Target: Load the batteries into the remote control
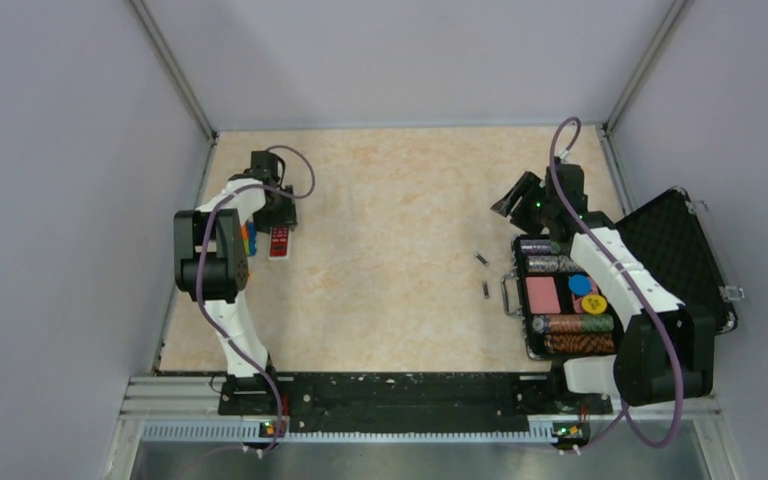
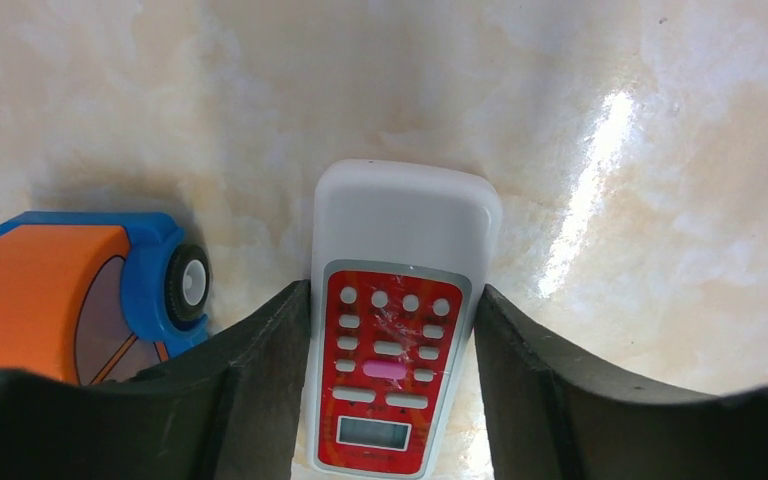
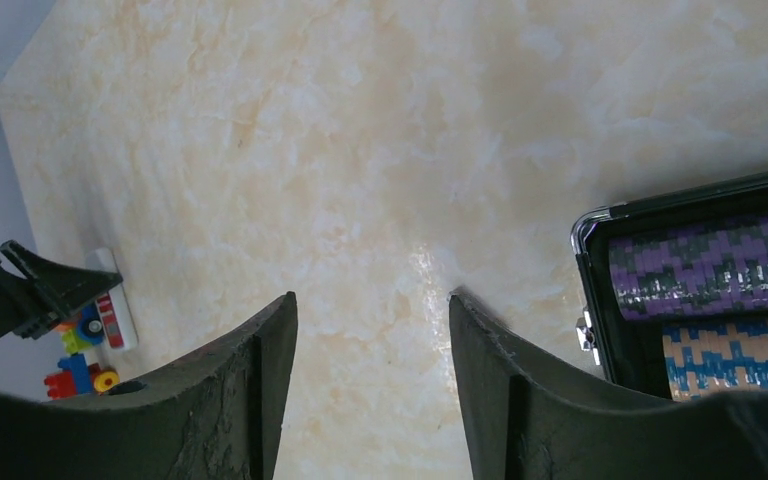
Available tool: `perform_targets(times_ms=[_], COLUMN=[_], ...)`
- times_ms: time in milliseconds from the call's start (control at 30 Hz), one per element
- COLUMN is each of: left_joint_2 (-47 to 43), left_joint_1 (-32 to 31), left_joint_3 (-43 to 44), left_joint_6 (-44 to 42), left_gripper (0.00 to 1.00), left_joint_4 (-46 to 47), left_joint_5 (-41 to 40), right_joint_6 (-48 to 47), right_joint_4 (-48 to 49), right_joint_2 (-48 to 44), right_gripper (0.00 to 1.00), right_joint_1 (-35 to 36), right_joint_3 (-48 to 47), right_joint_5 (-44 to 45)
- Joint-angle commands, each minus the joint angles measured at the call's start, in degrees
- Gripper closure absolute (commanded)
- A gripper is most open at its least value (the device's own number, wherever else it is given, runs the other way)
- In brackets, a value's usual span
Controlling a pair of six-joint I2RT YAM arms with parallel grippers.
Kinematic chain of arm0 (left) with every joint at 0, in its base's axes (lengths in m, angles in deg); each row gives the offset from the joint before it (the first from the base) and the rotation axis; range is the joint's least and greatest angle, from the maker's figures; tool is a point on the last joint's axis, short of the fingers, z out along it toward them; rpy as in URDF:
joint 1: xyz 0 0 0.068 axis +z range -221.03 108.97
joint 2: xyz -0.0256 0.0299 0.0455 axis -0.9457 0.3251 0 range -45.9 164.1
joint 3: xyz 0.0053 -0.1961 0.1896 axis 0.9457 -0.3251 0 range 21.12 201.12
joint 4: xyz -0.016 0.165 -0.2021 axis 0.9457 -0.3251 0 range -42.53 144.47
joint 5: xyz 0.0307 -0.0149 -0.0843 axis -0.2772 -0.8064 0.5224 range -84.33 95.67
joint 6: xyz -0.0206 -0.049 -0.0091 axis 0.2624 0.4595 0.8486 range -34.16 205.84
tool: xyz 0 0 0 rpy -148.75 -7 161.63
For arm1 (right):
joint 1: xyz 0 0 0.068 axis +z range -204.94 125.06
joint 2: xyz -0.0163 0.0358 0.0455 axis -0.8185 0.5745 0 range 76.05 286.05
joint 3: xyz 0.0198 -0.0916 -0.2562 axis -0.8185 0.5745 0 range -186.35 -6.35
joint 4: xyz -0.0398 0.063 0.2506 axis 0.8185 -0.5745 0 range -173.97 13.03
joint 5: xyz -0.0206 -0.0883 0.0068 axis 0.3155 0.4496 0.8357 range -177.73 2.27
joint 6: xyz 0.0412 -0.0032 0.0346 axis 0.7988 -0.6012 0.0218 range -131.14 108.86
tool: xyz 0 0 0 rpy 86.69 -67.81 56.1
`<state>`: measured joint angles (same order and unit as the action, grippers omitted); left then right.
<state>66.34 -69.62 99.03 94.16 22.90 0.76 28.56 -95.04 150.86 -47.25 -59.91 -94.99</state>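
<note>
The remote control [image 2: 400,240] lies flat on the table with its red button panel up, seen from above at the far left [image 1: 279,241]. My left gripper [image 2: 390,290] straddles it, both fingers pressed against its long sides. It also shows small at the left edge of the right wrist view [image 3: 112,312]. Two batteries [image 1: 481,258] [image 1: 486,290] lie loose on the table near the case. My right gripper [image 3: 372,296] hangs open over bare table at the far right [image 1: 510,203], with nothing between its fingers.
An orange and blue toy [image 2: 60,290] sits just left of the remote. An open black case [image 1: 680,240] at the right holds striped poker-chip rolls [image 3: 710,265], loose chips and a pink card deck [image 1: 542,294]. Grey walls enclose the table.
</note>
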Motion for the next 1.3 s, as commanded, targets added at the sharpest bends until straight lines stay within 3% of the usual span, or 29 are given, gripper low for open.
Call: perform_targets(times_ms=[0,200,267,467,600,733,967,1267], left_joint_2=[1.62,-4.13,-7.86,-21.81,-29.83,-35.43,-39.13,-38.43], left_joint_1=[0.09,-1.13,-4.34,-13.03,-18.83,-26.16,-38.15,-44.53], left_joint_3=[0.38,-3.21,-4.80,-14.46,-21.96,-25.32,-27.01,-23.12], left_joint_6=[-0.73,1.81,2.02,4.94,10.03,6.71,-6.69,-11.06], left_gripper=[0.57,0.92,1.00,1.00,1.00,1.00,1.00,1.00], left_joint_4=[-1.62,0.26,1.79,12.90,25.14,32.83,32.08,26.51], left_joint_5=[2.95,15.98,20.03,30.31,33.42,32.27,23.72,17.97], right_joint_6=[2.73,0.64,-1.02,-5.66,-2.87,1.22,3.68,2.19], right_joint_4=[1.41,-1.16,-1.10,-0.96,1.76,2.28,-0.62,-5.05], right_joint_2=[-0.71,-2.62,-2.62,0.34,1.38,2.43,1.51,-0.12], right_gripper=[0.44,0.44,0.43,0.41,0.40,0.41,0.41,0.42], right_joint_1=[-0.32,0.57,1.89,8.35,11.60,13.55,17.76,23.62], right_joint_3=[-0.68,-2.18,-2.61,-5.78,-6.37,-7.41,-10.13,-9.40], right_joint_5=[-2.58,-4.98,-6.74,-14.09,-19.22,-24.78,-25.00,-19.52])
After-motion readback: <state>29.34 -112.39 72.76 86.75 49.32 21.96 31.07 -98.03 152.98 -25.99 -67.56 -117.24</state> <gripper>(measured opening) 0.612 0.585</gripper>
